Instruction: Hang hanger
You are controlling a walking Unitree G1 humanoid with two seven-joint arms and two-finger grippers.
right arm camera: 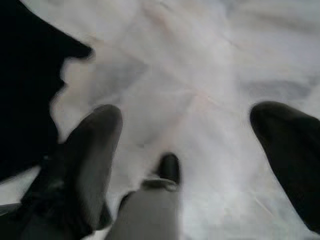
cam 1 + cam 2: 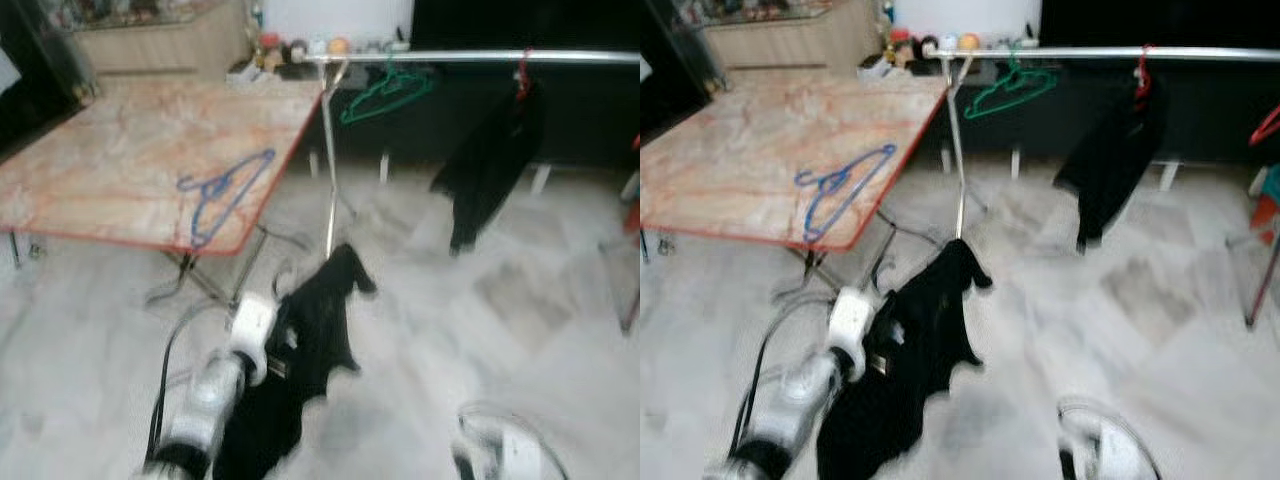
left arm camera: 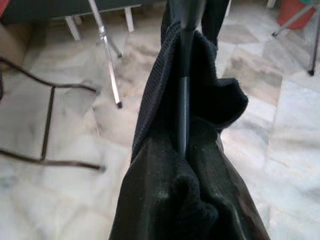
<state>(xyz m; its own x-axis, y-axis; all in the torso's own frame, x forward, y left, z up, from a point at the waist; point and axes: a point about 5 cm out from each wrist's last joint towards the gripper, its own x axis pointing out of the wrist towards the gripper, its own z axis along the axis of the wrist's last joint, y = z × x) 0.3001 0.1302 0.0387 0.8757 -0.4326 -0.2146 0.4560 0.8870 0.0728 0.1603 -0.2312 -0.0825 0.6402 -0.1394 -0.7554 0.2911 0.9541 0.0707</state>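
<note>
A black garment (image 2: 320,340) hangs from my left gripper (image 3: 184,145), low over the floor in front of the clothes rail (image 2: 480,57). The cloth drapes over the shut black fingers (image 3: 185,75) and hides most of the hanger inside it. A blue hanger (image 2: 222,190) lies flat on the marble table (image 2: 120,150) at the left. On the rail a green hanger (image 2: 385,92) hangs bare, and a red hanger (image 2: 522,72) carries another black garment (image 2: 490,165). My right gripper (image 1: 192,130) is open, low at the right and pointing at the floor, with nothing between its fingers (image 1: 92,150).
The rail's upright pole (image 2: 328,170) stands just beyond the held garment, beside the table's corner. Folding table legs (image 2: 190,280) reach out over the floor. A red bucket (image 2: 1265,200) is at the far right. Small items (image 2: 300,48) crowd the counter behind.
</note>
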